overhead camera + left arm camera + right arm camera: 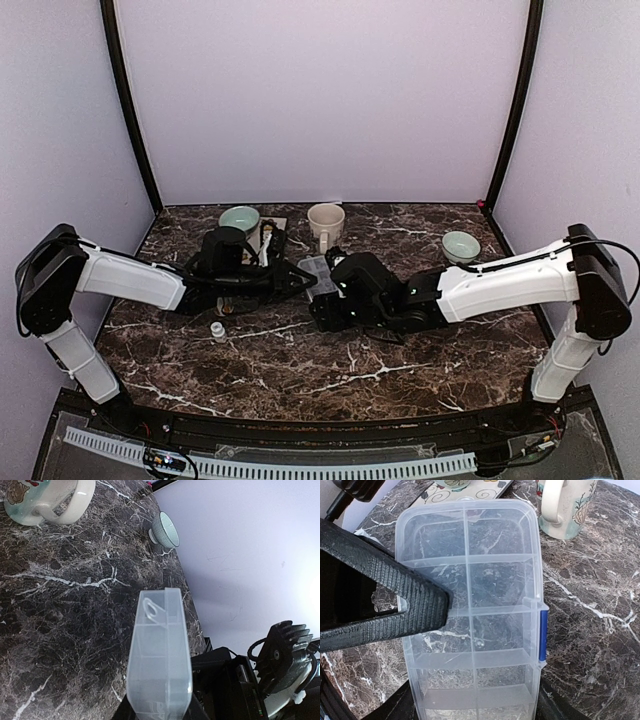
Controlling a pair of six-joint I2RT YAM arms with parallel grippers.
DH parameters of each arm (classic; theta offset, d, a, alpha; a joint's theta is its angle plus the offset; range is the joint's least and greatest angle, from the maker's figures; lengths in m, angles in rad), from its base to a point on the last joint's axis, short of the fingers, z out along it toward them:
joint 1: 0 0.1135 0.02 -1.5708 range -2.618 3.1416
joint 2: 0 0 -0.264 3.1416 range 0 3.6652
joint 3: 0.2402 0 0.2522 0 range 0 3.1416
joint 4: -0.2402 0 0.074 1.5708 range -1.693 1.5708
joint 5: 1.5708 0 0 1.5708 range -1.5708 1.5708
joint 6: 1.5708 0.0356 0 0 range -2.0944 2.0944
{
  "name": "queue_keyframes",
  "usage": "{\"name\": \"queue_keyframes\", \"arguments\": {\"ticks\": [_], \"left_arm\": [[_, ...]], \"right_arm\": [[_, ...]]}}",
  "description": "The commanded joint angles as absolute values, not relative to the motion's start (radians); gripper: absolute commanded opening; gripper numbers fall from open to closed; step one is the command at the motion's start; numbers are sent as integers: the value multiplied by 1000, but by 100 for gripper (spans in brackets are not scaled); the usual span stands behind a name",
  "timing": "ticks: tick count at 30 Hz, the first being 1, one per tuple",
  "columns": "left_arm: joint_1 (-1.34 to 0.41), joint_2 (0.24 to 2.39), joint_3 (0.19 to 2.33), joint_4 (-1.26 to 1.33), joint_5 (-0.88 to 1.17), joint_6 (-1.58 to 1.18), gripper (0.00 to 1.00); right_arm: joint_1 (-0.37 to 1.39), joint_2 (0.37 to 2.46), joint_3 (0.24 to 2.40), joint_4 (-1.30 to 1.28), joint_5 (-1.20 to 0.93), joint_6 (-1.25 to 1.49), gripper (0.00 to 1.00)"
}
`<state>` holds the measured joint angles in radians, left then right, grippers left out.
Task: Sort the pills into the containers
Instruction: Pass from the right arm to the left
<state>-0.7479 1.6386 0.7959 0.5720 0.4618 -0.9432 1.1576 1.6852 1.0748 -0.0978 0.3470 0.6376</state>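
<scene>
At table centre, between the 2 arms, the pill organizer is caught from 2 sides, about level with the arms' wrists and 6 o'clock of the cream mug. In the right wrist view its long axis runs 6 to 12, straight out from the right gripper. It has 2 columns of clear compartments, and the marble table shows through them. No pill visible inside. Right claw: jaws wide, 1 finger against each long side at the 6 o'clock end; reads as a hold across the width. Left gripper: comes in from 9 o'clock, crosswise to that axis, jaws narrow, tips pinched on the rim of the long edge about halfway along. Left wrist view agrees: the tray sits edge-on between its fingers. Lid looks down, and the blue latch sits on the 3 o'clock edge, directly across the tray from the left claw. Judgement: the lid must open before sorting, and the right claw steadies while the left works the edge. Whether that edge is the hinge side, cannot tell. Both claws equally near. A pale green bowl sits at 11 o'clock and another at 2 o'clock. A small white vial stands at 8 o'clock, well apart.
</scene>
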Motion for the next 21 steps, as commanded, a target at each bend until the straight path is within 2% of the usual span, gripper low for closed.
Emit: {"name": "queue_keyframes", "arguments": {"ticks": [1,14,20,21], "left_arm": [[-738,1604,762,604,497,-862,0],[-680,1602,820,590,747,-690,0],[-663,1591,873,574,952,-632,0],[-661,1589,881,582,983,-630,0]], "right_arm": [[1168,1633,1056,6,289,614,75],[1160,1329,882,84,309,491,91],[1059,1185,745,234,164,501,88],[1040,1170,722,261,86,512,87]]}}
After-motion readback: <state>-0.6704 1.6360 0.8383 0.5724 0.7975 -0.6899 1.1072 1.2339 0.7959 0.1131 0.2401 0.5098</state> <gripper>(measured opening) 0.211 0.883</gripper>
